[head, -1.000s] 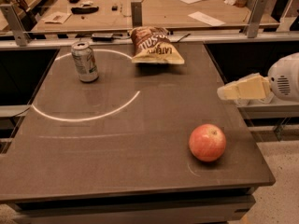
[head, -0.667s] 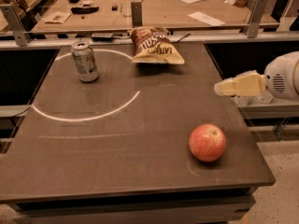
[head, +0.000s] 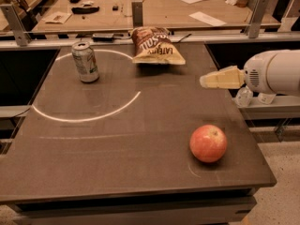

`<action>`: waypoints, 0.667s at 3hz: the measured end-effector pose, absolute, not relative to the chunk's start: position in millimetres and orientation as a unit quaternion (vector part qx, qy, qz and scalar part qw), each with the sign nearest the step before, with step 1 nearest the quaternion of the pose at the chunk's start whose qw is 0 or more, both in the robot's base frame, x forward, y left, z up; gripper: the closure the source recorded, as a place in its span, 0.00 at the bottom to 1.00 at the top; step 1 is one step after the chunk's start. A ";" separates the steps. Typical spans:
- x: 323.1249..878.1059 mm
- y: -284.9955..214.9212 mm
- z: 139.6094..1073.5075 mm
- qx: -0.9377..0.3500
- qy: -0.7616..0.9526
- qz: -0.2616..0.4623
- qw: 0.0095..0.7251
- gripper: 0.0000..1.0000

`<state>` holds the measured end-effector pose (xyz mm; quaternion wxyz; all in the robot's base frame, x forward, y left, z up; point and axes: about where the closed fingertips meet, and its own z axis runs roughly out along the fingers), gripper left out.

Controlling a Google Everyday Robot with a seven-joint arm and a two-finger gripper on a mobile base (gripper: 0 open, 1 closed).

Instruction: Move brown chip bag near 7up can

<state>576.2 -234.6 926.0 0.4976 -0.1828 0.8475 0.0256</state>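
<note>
The brown chip bag (head: 156, 45) lies at the far middle of the dark table (head: 117, 144), dark brown on top, tan below, with white lettering. The 7up can (head: 85, 62) stands upright at the far left, well to the left of the bag, inside a white ring of light. My gripper (head: 205, 81) comes in from the right edge on a white arm, its cream tip pointing left above the table. It is to the right of the bag and nearer to me, touching nothing.
A red apple (head: 208, 143) sits at the near right of the table, below the gripper. A metal rail (head: 140, 29) with posts runs behind the table. A wooden bench (head: 154, 8) with papers and small items lies beyond.
My gripper has moved a little to the left, further over the table. The bag, the can and the apple have not moved.
</note>
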 end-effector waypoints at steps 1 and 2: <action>597.4 -219.8 918.4 -0.197 0.842 0.044 0.500 0.00; 620.1 -200.7 909.9 -0.219 0.836 0.058 0.500 0.00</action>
